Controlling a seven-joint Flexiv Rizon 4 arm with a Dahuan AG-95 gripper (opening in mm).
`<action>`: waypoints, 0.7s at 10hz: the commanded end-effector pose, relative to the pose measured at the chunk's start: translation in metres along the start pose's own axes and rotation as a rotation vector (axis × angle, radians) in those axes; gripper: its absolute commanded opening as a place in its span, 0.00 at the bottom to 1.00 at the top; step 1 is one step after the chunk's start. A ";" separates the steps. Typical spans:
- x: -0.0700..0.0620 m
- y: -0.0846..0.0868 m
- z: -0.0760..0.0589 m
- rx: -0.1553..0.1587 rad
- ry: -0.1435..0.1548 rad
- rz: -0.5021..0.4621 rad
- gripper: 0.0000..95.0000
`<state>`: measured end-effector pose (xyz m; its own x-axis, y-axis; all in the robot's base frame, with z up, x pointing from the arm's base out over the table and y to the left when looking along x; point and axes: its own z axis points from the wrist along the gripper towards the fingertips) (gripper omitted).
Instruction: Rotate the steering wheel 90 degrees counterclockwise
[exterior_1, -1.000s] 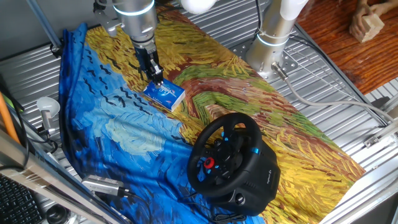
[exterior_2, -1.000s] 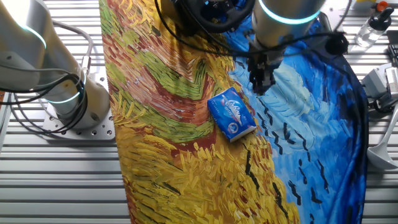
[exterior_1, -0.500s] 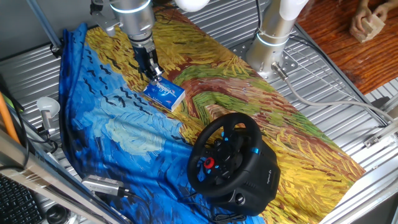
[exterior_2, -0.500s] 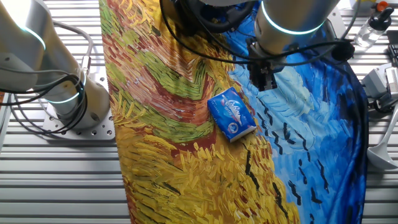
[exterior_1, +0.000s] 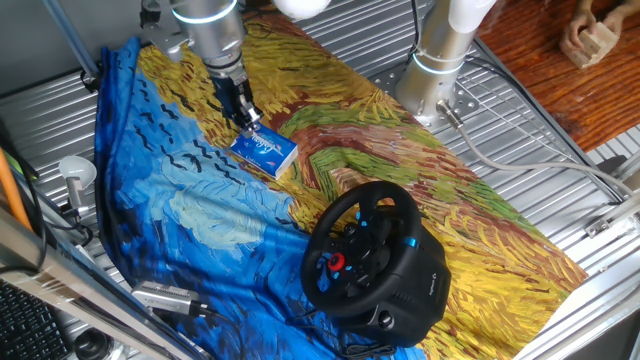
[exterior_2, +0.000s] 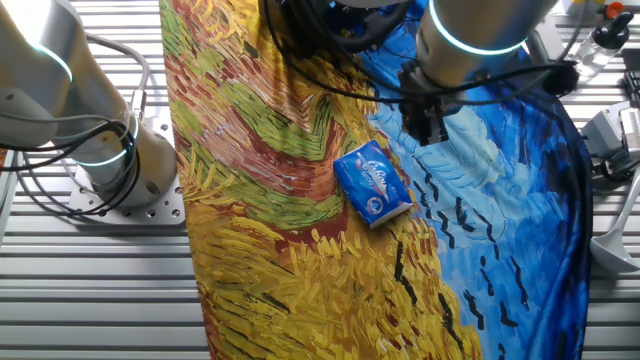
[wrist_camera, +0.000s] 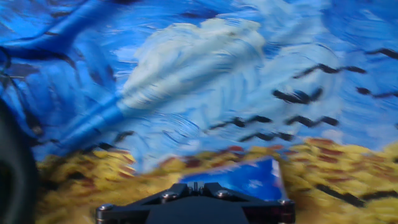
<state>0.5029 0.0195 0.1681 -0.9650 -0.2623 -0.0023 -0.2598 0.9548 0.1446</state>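
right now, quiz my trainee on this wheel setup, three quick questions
1. True or false: the tool is touching the steering wheel.
2. What lies on the painted cloth closest to the tool?
A. a small blue-and-white box
B. a red mug
C. a pair of scissors
3. Fill in: the round button on the wheel's hub, left of the blue-lit buttons in the fixed view facing the wheel, is ____.

Key
1. False: the tool hangs near the box, well apart from the wheel.
2. A
3. red
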 end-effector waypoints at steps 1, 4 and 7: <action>-0.009 0.033 0.009 0.001 0.008 0.014 0.00; -0.027 0.043 0.004 -0.022 0.016 0.016 0.00; -0.031 0.046 0.002 -0.018 0.016 -0.036 0.00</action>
<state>0.5239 0.0723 0.1708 -0.9564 -0.2915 0.0191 -0.2847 0.9446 0.1636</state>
